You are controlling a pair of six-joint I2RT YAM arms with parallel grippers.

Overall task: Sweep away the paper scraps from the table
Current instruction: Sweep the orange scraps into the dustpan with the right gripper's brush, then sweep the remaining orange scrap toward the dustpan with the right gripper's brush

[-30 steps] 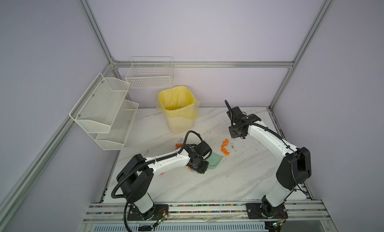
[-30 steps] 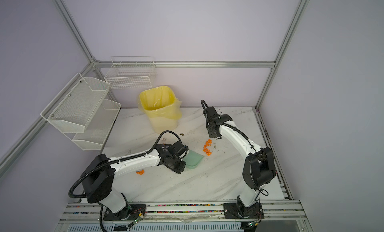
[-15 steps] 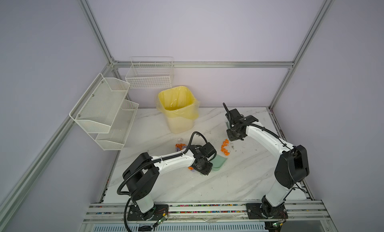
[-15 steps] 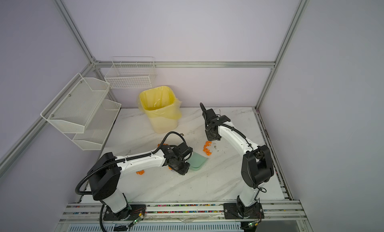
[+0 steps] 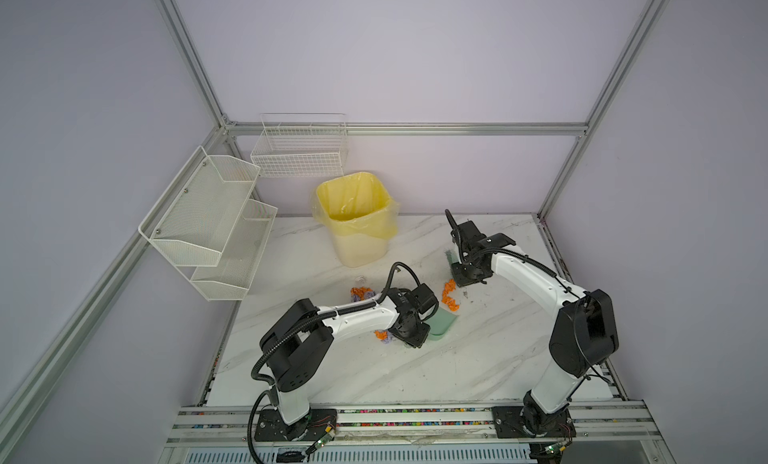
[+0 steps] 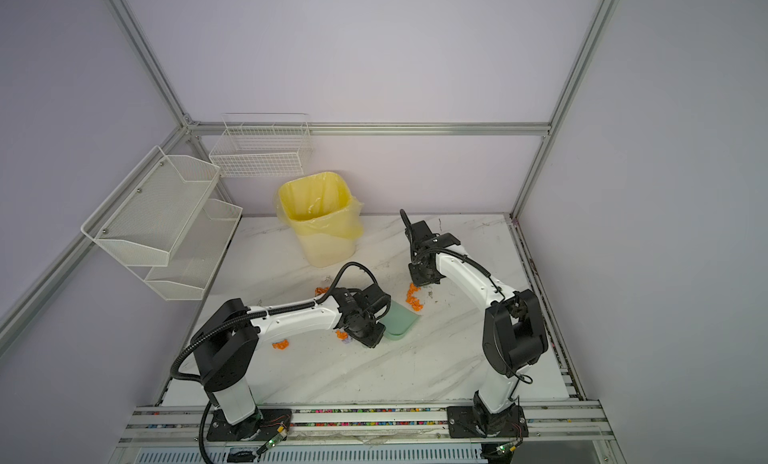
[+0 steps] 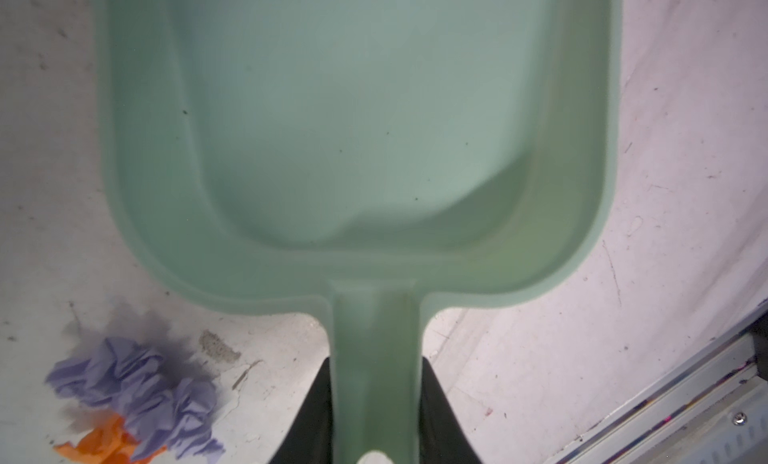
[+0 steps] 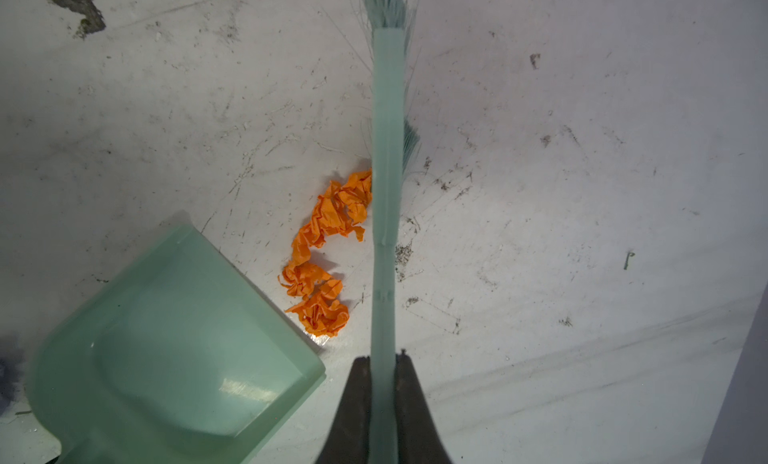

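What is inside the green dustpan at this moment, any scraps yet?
No scraps: the dustpan tray is bare apart from tiny dark specks. The orange paper scraps lie on the table just off its lip. Whatever lies beneath the pan is covered.

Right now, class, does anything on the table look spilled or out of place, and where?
Yes: paper scraps litter the table. These orange ones lie at the mouth of the empty dustpan, beside the brush; purple and orange wads sit behind it, by its handle; more lie nearer the yellow bin.
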